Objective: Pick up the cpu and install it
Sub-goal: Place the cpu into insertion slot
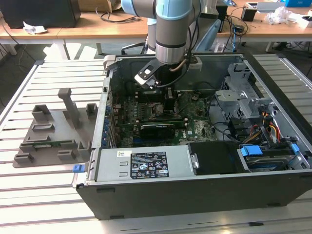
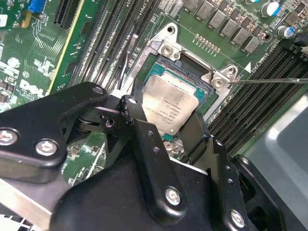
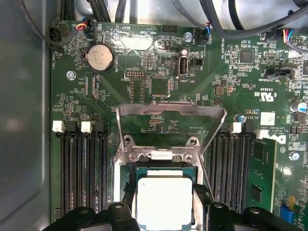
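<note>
The cpu (image 2: 169,103), a flat square chip with a dull silver top, sits low over the open motherboard socket (image 2: 190,60). In both wrist views my black fingers (image 2: 139,115) flank its two opposite edges and touch them. My gripper (image 2: 168,114) is shut on the chip. In the first wrist view the cpu (image 3: 163,202) lies between the fingers (image 3: 129,195), just below the raised metal load plate (image 3: 171,115). In the exterior view the gripper (image 1: 165,100) reaches down into the open computer case (image 1: 195,195) over the motherboard.
Black memory slots (image 3: 82,173) run along both sides of the socket. A thin lever rod (image 2: 269,81) sticks out beside it. In the case stand a power supply (image 1: 141,163), a drive cage (image 1: 239,95) and cables. A grey fixture tray (image 1: 48,134) lies at the exterior view's left.
</note>
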Robot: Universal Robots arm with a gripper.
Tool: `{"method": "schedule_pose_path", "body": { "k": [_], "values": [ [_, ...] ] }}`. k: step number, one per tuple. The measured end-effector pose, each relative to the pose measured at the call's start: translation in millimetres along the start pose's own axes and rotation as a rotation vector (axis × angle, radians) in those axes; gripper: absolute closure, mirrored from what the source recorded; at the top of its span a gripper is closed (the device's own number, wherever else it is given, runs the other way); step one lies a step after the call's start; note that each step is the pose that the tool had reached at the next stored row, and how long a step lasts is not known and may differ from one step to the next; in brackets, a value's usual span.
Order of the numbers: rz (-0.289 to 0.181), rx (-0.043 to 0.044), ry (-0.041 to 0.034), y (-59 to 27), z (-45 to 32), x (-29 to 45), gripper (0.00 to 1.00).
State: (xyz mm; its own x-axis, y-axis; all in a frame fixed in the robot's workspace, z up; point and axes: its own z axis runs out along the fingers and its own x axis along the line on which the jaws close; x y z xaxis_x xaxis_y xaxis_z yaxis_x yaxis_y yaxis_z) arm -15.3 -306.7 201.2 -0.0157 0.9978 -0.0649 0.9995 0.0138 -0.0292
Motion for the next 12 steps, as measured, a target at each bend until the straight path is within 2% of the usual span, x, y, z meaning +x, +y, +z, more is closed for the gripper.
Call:
{"method": "schedule_pose_path", "body": {
  "k": [5, 12],
  "values": [
    [0.000, -0.0002, 0.0053, -0.5, 2.4, 0.7, 0.45],
    [0.000, -0.0001, 0.0055, -0.6, 3.6, 0.7, 0.45]
  ]
}}
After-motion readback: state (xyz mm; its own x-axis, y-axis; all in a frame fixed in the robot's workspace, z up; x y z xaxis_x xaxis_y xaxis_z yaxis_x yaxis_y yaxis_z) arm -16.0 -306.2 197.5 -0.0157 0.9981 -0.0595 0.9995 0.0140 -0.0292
